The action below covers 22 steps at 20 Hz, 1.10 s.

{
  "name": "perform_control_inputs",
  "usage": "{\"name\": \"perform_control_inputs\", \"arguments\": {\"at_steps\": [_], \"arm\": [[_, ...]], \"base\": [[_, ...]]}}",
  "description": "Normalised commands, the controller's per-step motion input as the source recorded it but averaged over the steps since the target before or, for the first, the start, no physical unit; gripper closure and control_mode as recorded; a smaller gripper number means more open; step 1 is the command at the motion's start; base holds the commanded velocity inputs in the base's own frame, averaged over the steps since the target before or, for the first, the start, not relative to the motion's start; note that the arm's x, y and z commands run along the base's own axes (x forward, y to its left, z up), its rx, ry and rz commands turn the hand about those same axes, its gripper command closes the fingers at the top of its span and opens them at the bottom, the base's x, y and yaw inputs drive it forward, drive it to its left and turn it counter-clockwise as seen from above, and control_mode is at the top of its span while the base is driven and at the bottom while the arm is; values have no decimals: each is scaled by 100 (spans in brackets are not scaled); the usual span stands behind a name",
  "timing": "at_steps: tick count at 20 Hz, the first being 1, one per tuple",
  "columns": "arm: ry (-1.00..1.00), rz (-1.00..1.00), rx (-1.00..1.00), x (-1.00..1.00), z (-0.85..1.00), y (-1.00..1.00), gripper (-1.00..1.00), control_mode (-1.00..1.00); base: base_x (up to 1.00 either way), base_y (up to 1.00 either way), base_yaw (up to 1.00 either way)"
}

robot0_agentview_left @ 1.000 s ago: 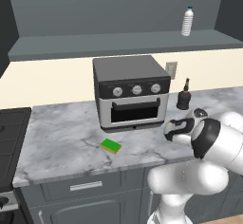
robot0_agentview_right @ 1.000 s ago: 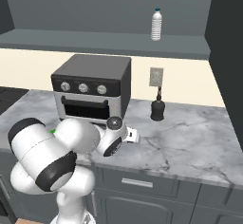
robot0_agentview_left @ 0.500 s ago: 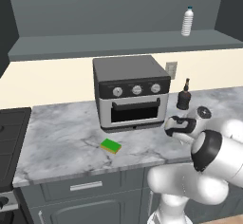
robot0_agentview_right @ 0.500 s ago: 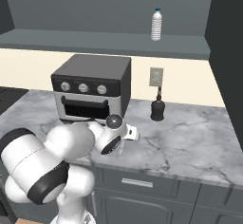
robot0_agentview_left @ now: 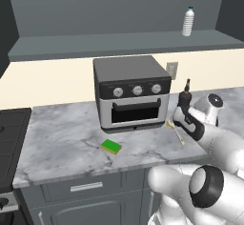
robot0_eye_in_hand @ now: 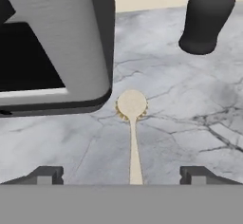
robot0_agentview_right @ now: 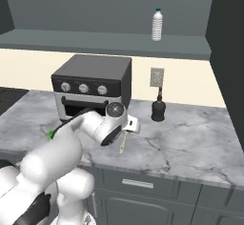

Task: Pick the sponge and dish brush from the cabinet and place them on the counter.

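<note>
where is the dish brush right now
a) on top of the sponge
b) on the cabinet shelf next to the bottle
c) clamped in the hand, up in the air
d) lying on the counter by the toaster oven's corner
d: the dish brush lies flat on the counter, its head by the toaster oven corner, between the open fingers of the hand, which don't touch it.
</note>
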Motion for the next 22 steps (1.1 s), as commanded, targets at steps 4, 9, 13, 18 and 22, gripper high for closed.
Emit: {"name": "perform_control_inputs", "arguments": {"at_steps": [4,9,13,18,22], "arm": [[-10,4,-2,-83,24,36,-100,-100],[-38,0,-10,-79,21,37,-100,-100],[-42,0,-8,-76,46,26,-100,-100],[-40,0,-1,-75,59,21,-100,-100],[-38,0,0,-73,63,11,-100,-100]], "base": [[0,0,0],[0,0,0],[0,0,0],[0,0,0],[0,0,0]]}}
